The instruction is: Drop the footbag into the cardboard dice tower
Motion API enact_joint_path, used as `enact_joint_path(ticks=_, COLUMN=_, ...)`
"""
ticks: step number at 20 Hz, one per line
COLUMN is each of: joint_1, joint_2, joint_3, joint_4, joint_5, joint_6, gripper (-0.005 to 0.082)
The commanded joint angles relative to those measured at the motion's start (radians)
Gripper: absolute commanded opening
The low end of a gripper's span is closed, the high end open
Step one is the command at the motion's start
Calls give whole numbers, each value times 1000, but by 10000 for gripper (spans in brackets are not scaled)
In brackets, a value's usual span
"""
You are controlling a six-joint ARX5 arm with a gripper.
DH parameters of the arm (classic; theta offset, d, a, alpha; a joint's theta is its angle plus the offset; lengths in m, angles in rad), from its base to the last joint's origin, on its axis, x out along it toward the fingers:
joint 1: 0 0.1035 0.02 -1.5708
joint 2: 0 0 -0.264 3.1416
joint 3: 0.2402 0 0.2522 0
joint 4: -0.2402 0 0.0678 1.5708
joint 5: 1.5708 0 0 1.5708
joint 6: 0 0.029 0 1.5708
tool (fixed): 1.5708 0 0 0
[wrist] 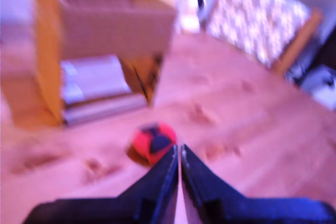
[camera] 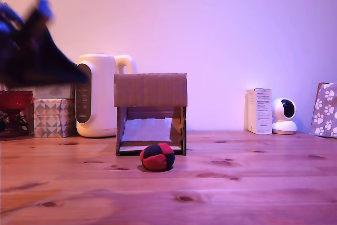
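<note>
The claw point(wrist: 179, 153) is pinched together, its two dark tips touching with only a thin line between them, and it holds nothing. In the wrist view it is up above the counter point(camera: 253, 183), with the ball point(wrist: 153, 141) lying just past its tips, not touching them. In the exterior view the arm is a dark blur high up at the exterior view's left, well apart from the ball point(camera: 157, 156). The red and dark ball sits on the wooden counter right in front of the cardboard box point(camera: 150, 113), near its lower opening. Inside that opening there is only a pale sloped ramp; the ball is not in the box. A white kettle point(camera: 97, 96) stands just beside the box on the exterior view's left, next to a patterned box point(camera: 52, 117)
</note>
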Motion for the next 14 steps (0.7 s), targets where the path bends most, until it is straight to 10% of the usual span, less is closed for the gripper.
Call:
enact_joint_path(ticks=1, joint_1=-13, joint_2=52, joint_3=34, joint_4=38, joint_5=0, joint_6=29, gripper=-24)
enact_joint_path(ticks=10, joint_1=-54, joint_2=375, joint_3=211, joint_4=62, joint_5=1, joint_6=73, gripper=20)
enact_joint_path(ticks=14, joint_1=-59, joint_2=462, joint_3=280, joint_4=56, joint_5=0, joint_6=77, gripper=761)
